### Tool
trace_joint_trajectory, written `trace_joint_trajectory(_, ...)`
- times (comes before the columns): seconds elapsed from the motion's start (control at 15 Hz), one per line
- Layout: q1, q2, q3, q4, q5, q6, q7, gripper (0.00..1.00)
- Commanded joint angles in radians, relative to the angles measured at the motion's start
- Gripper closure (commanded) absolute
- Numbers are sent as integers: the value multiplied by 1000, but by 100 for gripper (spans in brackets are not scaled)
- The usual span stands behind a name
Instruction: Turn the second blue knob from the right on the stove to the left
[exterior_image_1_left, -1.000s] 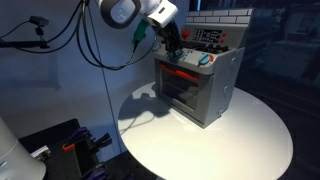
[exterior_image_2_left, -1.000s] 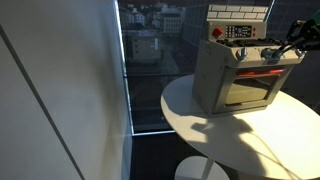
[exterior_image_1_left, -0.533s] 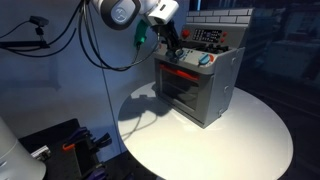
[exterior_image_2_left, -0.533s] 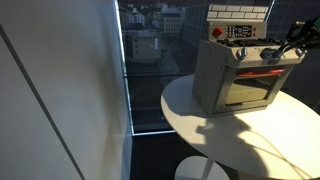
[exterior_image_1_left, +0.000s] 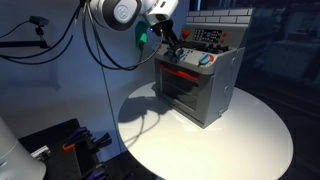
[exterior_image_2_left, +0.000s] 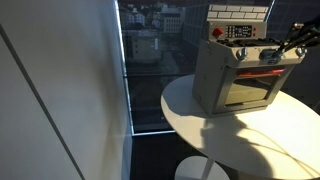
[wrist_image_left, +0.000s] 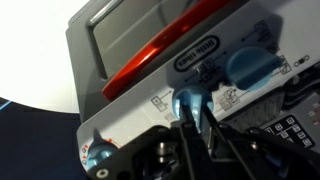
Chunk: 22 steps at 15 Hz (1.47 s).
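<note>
The stove (exterior_image_1_left: 205, 90) is a small silver-grey toy oven with a glass door, a red handle bar (wrist_image_left: 165, 50) and a brick-pattern back panel. It stands on a round white table and shows in both exterior views (exterior_image_2_left: 232, 82). My gripper (wrist_image_left: 190, 125) reaches the knob row from the front. Its two fingers close on either side of a blue knob (wrist_image_left: 190, 100). Another blue knob (wrist_image_left: 250, 68) sits beside it, and a third (wrist_image_left: 100, 152) is at the lower left of the wrist view. The gripper also shows in both exterior views (exterior_image_1_left: 176, 52) (exterior_image_2_left: 284, 47).
The round white table (exterior_image_1_left: 250, 140) carries only the oven, near its far edge. A blue wall stands behind the arm, with cables hanging (exterior_image_1_left: 105, 70). Dark equipment (exterior_image_1_left: 60, 145) lies on a black stand. A large window (exterior_image_2_left: 150, 60) is beside the table.
My wrist has turned a little at the knob row. The oven has not moved.
</note>
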Motion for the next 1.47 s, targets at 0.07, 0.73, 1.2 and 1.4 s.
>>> trace_joint_trajectory(0.07,-29,-73,-20,-31,-35,9,-21,54)
trace_joint_trajectory(0.73,9,-188,-68,-22,117,-202,-152,0)
trace_joint_trajectory(1.2,-29,-278,-72,12,129,-578,-209,0)
trace_joint_trajectory(1.4,-49,-301,-70,44,111,-764,-210,0)
